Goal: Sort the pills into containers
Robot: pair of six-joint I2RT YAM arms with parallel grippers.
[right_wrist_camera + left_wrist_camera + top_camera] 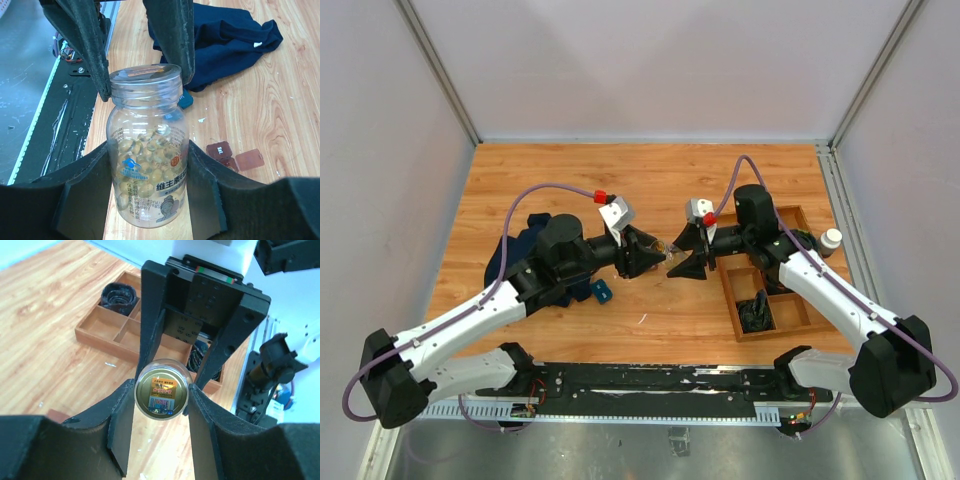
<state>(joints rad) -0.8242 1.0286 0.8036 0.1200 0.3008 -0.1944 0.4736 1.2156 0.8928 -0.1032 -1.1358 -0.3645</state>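
Observation:
A clear round bottle [147,165] of yellowish softgel pills [150,150] is held in the air between both arms at the table's middle [667,248]. My right gripper [148,185] is shut on the bottle's body. My left gripper [161,400] is shut on its gold-topped cap [161,393], and its fingers [95,45] flank the cap in the right wrist view. A small reddish-brown container [220,150] lies on the table with its lid [249,159] open beside it. It is hidden under the arms in the top view.
A wooden divided tray [790,215] at right holds black items [757,313]. A small white bottle [831,240] stands by its right edge. A dark blue cloth [510,255] lies at left, with a small blue object [600,291] beside it.

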